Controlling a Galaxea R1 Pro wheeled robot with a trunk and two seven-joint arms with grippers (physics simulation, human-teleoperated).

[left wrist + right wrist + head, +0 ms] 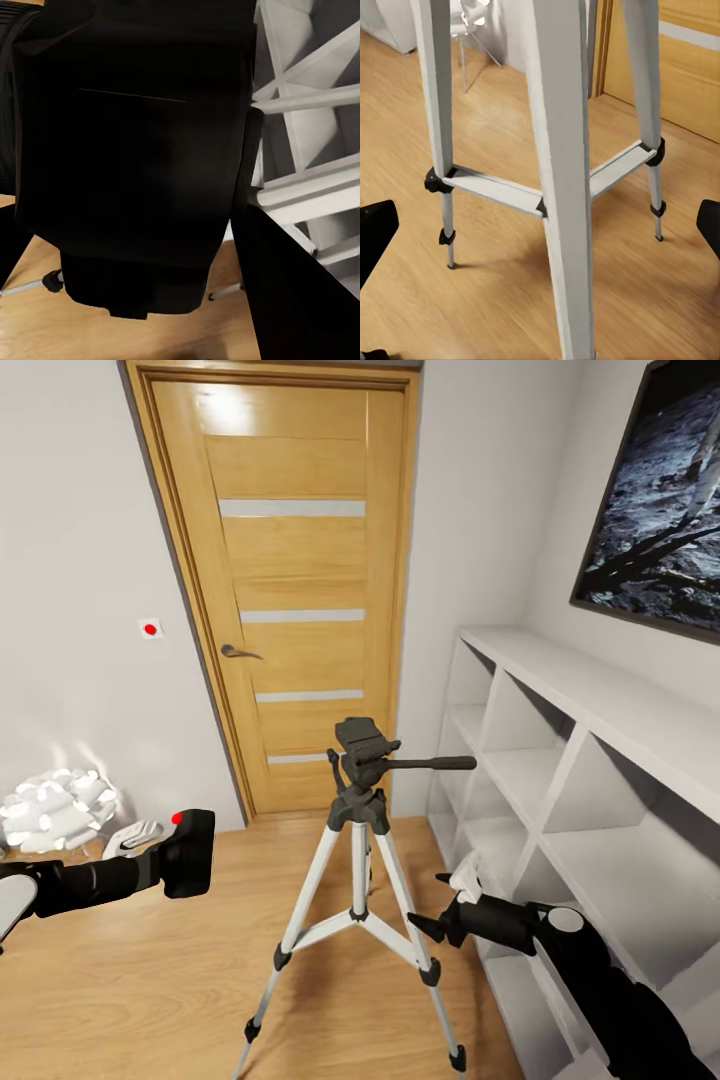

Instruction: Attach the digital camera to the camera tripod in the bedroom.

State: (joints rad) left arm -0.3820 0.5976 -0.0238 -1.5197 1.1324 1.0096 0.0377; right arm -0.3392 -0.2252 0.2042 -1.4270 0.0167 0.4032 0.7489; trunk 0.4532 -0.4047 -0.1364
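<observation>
Nearest to the head camera, the right arm comes in from the lower right, bent at the wrist and reaching toward the middle of the room. Its right gripper point(440, 910) is low, just beside a leg of the camera tripod point(357, 830), not touching it. In the right wrist view its 2 fingertips point(375, 236) stand wide apart at the edges, with nothing between them, and the silver-white legs fill the space ahead.

The left arm lies almost level from the left edge. The left gripper point(150, 868) holds the digital camera point(188, 852), closed around its black body, the red dot on the upper corner. The camera is in the air at the left of the tripod, well apart from it and lower than the black pan head point(362, 745). In the left wrist view the dark camera body point(131, 165) covers most of the view.

The tripod stands upright on the wood floor point(150, 1000), its side handle pointing right toward the white cubby shelving point(600, 780). Behind it is the orange-brown door point(300, 590), and a white ball lamp point(55, 810) sits at the left wall.
</observation>
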